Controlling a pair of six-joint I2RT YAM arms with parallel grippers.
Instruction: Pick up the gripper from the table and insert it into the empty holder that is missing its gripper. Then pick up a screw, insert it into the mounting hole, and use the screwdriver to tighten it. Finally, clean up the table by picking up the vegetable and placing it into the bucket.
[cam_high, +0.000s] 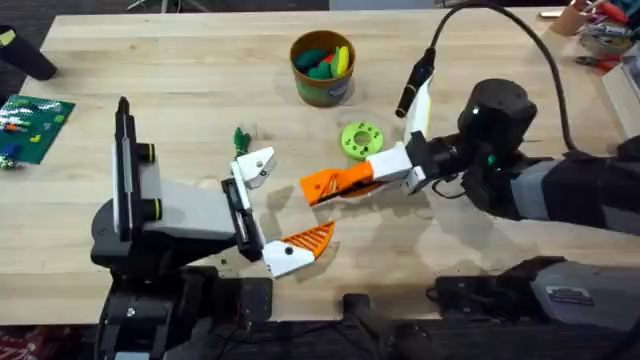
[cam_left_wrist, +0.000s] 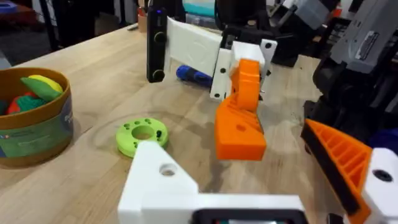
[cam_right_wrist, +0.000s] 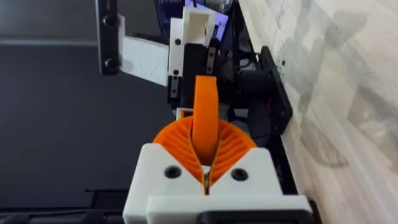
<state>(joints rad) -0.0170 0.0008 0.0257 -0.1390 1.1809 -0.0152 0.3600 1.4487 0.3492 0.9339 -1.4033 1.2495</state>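
Starting at the left of the overhead view, a green circuit board (cam_high: 35, 125) lies at the table's (cam_high: 180, 70) edge. Right of it, low in the frame, sits the left arm. Its left gripper (cam_high: 275, 215) is incomplete: the holder (cam_high: 255, 168), a bare white bracket, forms the upper finger, and an orange ribbed finger on a white base (cam_high: 300, 245) forms the lower one. They stand wide apart with nothing between them. In the left wrist view the mounting hole (cam_left_wrist: 167, 169) shows as a dark round hole in that bracket.

Just right of the holder, at centre frame, the gripper (cam_high: 335, 182), the orange wedge, is held off the table, its blunt end pointing left toward the bracket with a gap between. The right gripper (cam_high: 385, 170) clamps the wedge's right end; the right wrist view shows its ribbed pads (cam_right_wrist: 233, 146) closed on the piece.

A green disc (cam_high: 360, 138) lies just above the wedge. At upper centre stands the bucket (cam_high: 322, 70), with coloured toy vegetables (cam_high: 325, 60) inside.
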